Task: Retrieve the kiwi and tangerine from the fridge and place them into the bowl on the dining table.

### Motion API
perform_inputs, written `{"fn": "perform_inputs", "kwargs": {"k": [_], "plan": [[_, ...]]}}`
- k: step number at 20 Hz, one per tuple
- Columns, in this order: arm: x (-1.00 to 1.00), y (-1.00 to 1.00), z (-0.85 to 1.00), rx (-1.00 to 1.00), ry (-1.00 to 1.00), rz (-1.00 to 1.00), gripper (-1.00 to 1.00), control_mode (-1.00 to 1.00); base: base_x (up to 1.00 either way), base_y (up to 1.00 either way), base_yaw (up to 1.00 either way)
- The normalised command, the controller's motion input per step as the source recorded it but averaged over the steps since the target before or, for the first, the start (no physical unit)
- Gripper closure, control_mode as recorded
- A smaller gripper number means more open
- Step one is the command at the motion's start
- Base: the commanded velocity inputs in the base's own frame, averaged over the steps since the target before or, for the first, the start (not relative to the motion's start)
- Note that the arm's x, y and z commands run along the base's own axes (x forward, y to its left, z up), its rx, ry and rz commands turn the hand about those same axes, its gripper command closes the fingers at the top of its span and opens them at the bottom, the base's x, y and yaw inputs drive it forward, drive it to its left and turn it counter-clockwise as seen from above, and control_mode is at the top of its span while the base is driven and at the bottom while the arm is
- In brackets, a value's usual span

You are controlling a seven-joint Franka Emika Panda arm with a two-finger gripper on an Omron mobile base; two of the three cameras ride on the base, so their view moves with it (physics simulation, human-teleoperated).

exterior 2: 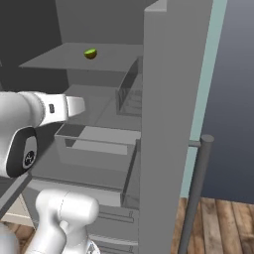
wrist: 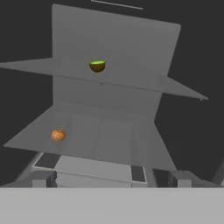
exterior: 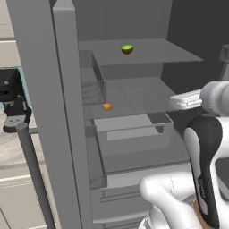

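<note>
Open fridge [exterior: 40, 112] interior. The kiwi [wrist: 97, 66] rests on the upper shelf [wrist: 131, 83]; the tangerine [wrist: 57, 135] lies on the shelf below, to its left. The gripper [wrist: 112, 178] faces both with jaws spread, empty. Both fruits appear light, rounded and prone to rolling; grasping across the widest middle seems best.

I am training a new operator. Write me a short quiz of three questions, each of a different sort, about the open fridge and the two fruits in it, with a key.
1. True or false: the small green-and-brown halved kiwi lies on a higher shelf than the small round orange tangerine.
2. In the hand view, the tangerine is on which side of the kiwi? A) lower left B) lower right C) directly above
3. Fill in: both fruits rest on shelves inside the tall grey ______, whose door stands open.

Key: 1 true; 2 A; 3 fridge.
</note>
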Motion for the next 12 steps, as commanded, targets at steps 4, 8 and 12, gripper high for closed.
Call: {"fn": "perform_inputs", "kwargs": {"k": [4,8,12], "plan": [[0.25,0.33,0.0,0.0,0.0,0.0,-1.0,-1.0,0.0,0.0,0.0],[0.47,0.18,0.01,0.0,0.0,0.01,-1.0,-1.0,0.0,0.0,0.0],[0.66,0.02,0.08,0.0,0.0,0.0,-1.0,-1.0,0.0,0.0,0.0]]}}
